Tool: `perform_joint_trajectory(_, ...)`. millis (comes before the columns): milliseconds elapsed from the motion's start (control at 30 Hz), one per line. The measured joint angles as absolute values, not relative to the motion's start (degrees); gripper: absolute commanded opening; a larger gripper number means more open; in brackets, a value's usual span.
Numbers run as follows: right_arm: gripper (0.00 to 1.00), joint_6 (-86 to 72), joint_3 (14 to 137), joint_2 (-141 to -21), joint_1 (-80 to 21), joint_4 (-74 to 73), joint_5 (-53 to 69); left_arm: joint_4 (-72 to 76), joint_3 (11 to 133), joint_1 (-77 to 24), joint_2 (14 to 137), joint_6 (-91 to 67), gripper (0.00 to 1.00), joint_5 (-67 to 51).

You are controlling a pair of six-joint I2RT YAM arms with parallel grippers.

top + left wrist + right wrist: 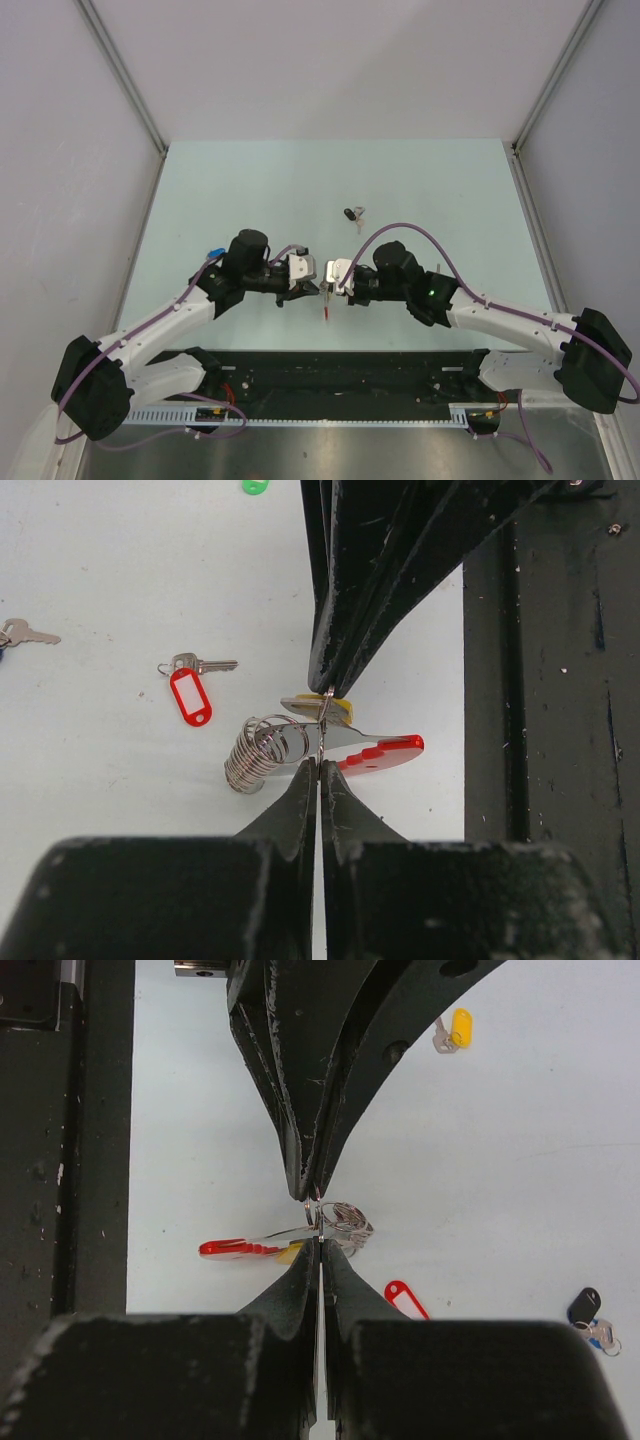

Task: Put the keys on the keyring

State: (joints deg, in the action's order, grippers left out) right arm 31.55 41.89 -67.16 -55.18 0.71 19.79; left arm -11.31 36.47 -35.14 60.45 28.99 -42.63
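Observation:
My two grippers meet tip to tip above the near middle of the table, left gripper (319, 284) and right gripper (333, 284), both shut. Between them hangs the keyring (385, 750), seen edge-on as a red band with a coil of silver loops (262, 752). The left gripper (318, 762) pinches a thin silver wire of it. The right gripper (320, 1242) pinches the small ring of a key with a yellow tag (338, 710); exactly where the two wires cross is too fine to tell. A red-tagged key (190, 695) lies loose on the table.
Loose keys lie about: a second yellow-tagged one (455, 1030), a black-tagged one (585, 1305), a blue tag (603, 1334), a green tag (255, 485), a bare silver key (25, 633). The black base rail (560, 730) runs close under the grippers.

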Motion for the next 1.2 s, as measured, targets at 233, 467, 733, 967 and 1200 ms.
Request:
perform_joint_trajectory(233,0.00,30.63,41.91,-66.76,-55.18,0.69,19.44,-11.27,36.47,-35.14,60.34,29.08,0.00,-42.17)
perform_joint_trajectory(467,0.00,29.95,42.76,-66.54,-55.20,0.47,19.31,-11.20,36.21,-35.14,58.94,30.24,0.00,-39.79)
perform_joint_trajectory(733,0.00,29.58,42.98,-66.70,-55.20,0.40,19.33,-10.98,35.99,-35.29,58.50,31.11,0.00,-38.89)
perform_joint_trajectory(967,0.00,29.61,43.66,-67.57,-55.20,0.54,19.35,-10.98,35.99,-35.35,58.48,31.53,0.00,-38.92)
perform_joint_trajectory(1200,0.00,29.67,43.86,-68.95,-55.18,0.62,19.35,-10.96,35.97,-35.35,58.48,31.55,0.00,-38.94)
